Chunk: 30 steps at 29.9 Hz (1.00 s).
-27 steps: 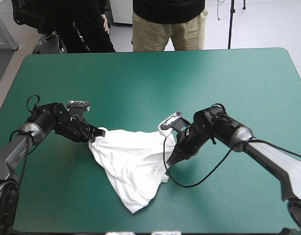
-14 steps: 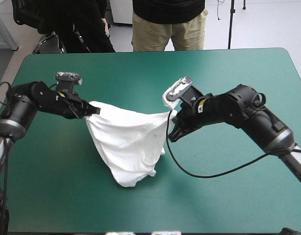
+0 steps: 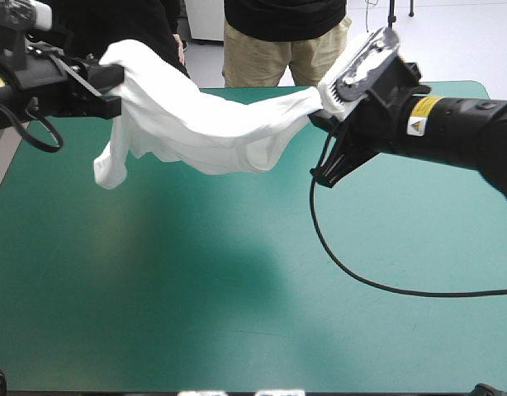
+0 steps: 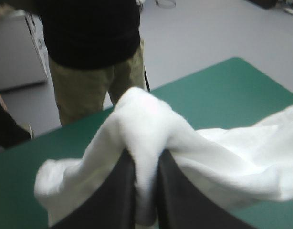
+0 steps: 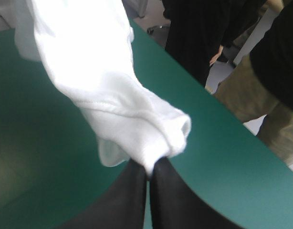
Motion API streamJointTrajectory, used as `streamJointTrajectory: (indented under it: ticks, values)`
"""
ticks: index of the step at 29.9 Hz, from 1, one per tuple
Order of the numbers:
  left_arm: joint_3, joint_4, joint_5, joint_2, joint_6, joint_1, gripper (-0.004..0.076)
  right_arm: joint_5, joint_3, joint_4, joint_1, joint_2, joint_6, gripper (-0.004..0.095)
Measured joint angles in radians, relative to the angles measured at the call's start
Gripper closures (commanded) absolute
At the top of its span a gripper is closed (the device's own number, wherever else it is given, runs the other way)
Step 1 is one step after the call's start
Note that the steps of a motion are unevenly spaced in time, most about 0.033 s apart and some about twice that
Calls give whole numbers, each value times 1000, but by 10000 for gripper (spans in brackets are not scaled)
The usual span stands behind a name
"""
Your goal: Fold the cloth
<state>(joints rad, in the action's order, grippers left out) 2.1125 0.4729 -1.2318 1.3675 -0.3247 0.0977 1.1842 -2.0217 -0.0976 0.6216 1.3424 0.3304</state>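
The white T-shirt [image 3: 196,124] hangs in the air high above the teal-green table [image 3: 237,272], stretched between both arms. My left gripper [image 3: 113,87] is shut on its left end, and a loose sleeve droops below it. In the left wrist view the black fingers [image 4: 119,191] pinch a bunched fold of the T-shirt [image 4: 151,129]. My right gripper [image 3: 318,117] is shut on the right end. In the right wrist view the T-shirt [image 5: 103,76] bulges out of the nearly closed right gripper [image 5: 149,174].
The right arm's black cable [image 3: 361,276] hangs in a loop down to the table at the right. The shirt's shadow lies on the cover [image 3: 196,247] under it.
Both arms have risen steeply, lifting the T-shirt off the table. It went from a hanging heap touching the cover to a band pulled out in the air between the grippers.
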Motion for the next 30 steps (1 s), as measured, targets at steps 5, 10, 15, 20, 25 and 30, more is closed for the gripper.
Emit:
streamJointTrajectory:
  ticks: [5, 10, 15, 20, 25, 30]
  values:
    - [168, 3, 0, -16, -19, 0, 741, 66, -191, 43, 0, -13, 8, 911]
    - [201, 9, 0, -69, -23, 0, 741, 66, -225, 54, 0, -75, -5, 911]
    - [89, -4, 0, -126, -12, 0, 741, 66, -118, 53, 0, -134, -32, 911]
    - [-188, -26, 0, -189, 0, 0, 741, 66, 141, 33, 0, -172, -76, 911]
    - [-517, -25, -1, -214, -3, 0, 741, 58, 464, -4, 0, -204, -129, 911]
    - [-821, 8, 94, -154, -74, 0, 741, -87, 719, 31, 0, -198, -166, 912]
